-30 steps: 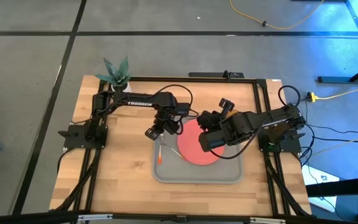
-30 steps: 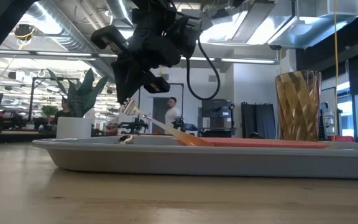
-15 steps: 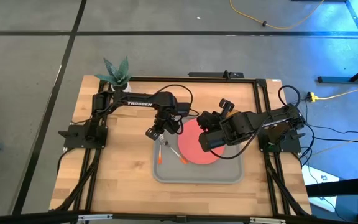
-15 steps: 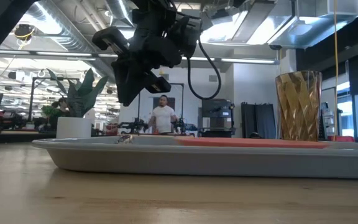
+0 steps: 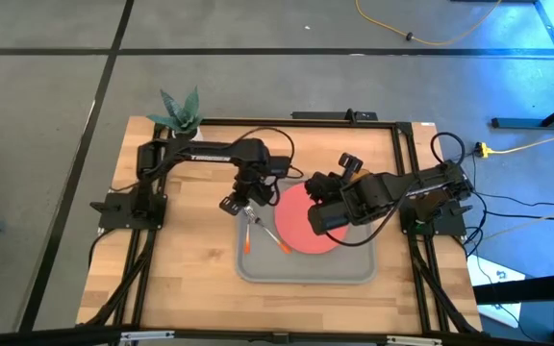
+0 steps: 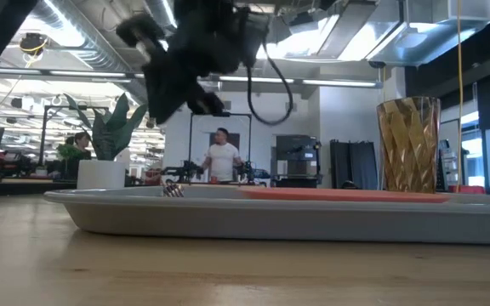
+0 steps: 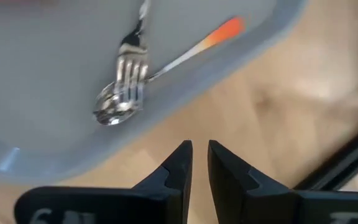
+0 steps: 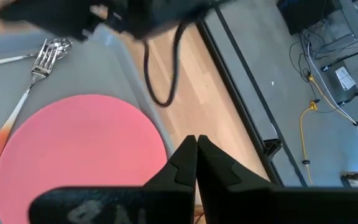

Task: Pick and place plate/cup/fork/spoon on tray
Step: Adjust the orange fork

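Note:
The grey tray (image 5: pixel 306 269) holds the coral plate (image 5: pixel 301 231). Left of the plate lie the spoon (image 5: pixel 247 237) and the fork (image 5: pixel 271 235). The fork's tines (image 7: pixel 129 65) rest across the spoon's bowl (image 7: pixel 107 112). The amber cup (image 6: pixel 408 144) stands upright behind the tray's rim (image 6: pixel 253 221). My left gripper (image 5: pixel 231 204) (image 7: pixel 199 144) hangs just outside the tray's left rim, above the wood, with a narrow gap between its fingers and nothing in it. My right gripper (image 8: pixel 196 140) (image 5: pixel 315 185) hovers shut and empty over the plate's far side.
A white pot with a green plant (image 5: pixel 183 117) stands at the table's far left corner. A black frame (image 5: pixel 296 120) runs along the table's edges. Bare wood (image 5: pixel 181 259) lies left of the tray. People (image 6: pixel 221 157) move in the room behind.
My left gripper has let go of the fork, which hung slanted with its handle down by the plate. The fork now lies flat on the tray, tines over the spoon's bowl. The gripper has then risen and drawn toward the table's left edge.

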`<action>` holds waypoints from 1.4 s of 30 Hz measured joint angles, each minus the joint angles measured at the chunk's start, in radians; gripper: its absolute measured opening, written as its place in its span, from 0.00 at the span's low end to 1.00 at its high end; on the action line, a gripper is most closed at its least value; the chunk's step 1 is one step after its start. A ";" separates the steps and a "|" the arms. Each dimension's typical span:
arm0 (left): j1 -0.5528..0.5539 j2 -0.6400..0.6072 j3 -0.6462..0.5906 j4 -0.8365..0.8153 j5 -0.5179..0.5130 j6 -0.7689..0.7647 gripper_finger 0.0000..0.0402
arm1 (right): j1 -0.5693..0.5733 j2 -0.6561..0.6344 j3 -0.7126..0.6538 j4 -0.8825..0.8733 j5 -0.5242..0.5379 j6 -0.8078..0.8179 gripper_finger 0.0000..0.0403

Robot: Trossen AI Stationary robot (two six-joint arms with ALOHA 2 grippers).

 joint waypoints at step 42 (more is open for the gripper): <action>-0.227 -0.777 0.000 0.161 -0.075 -0.589 0.11 | -0.039 -0.002 -0.532 1.018 -0.371 -0.014 0.13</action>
